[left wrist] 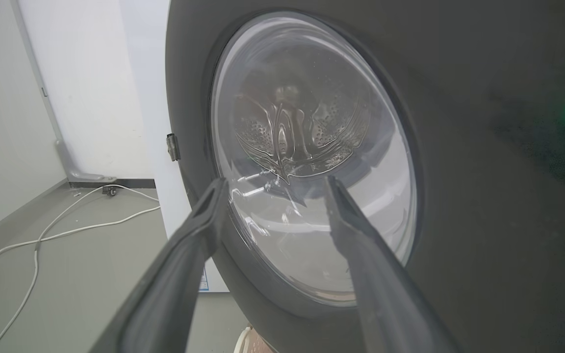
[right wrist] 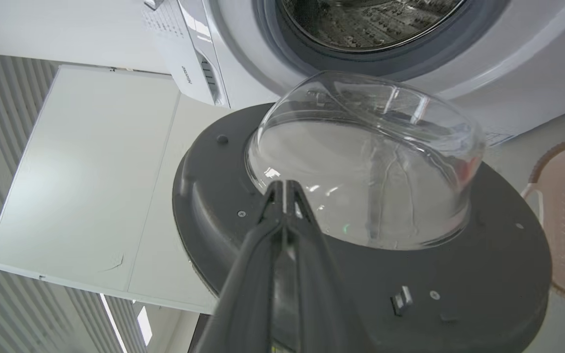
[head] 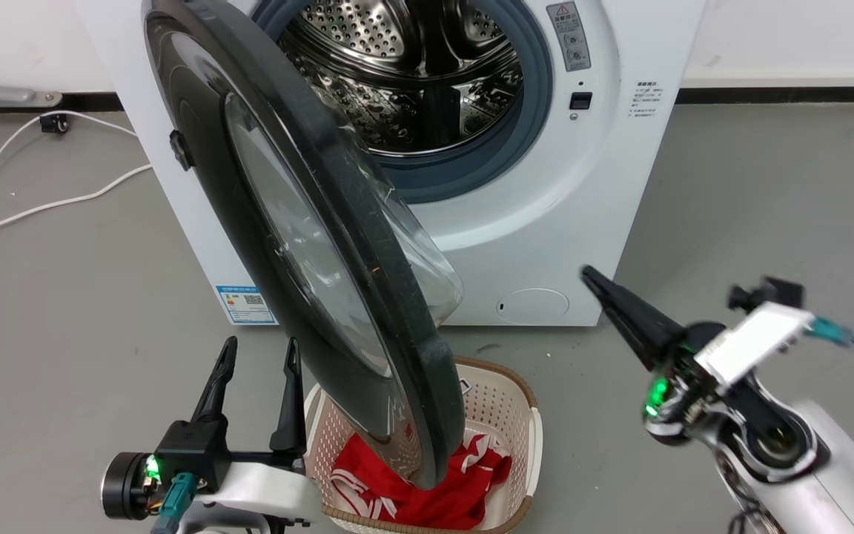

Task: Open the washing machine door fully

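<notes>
The washing machine door point(head: 308, 245) stood roughly half open from the washing machine point(head: 545, 222), its lower edge over the laundry basket point(head: 534, 415), possibly brushing the red cloth point(head: 397, 489). The left gripper point(head: 262, 343), fingers spread and empty, hovered just outside the glass. The right gripper point(head: 588, 274), fingers pressed together, hung apart on the inner side. A push risked swinging the door onto the left fingers; bare floor point(head: 64, 311) lay open beyond.

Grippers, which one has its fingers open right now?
The left gripper, by the washing machine door: its fingers stand apart, while the right gripper has them pressed together.
</notes>
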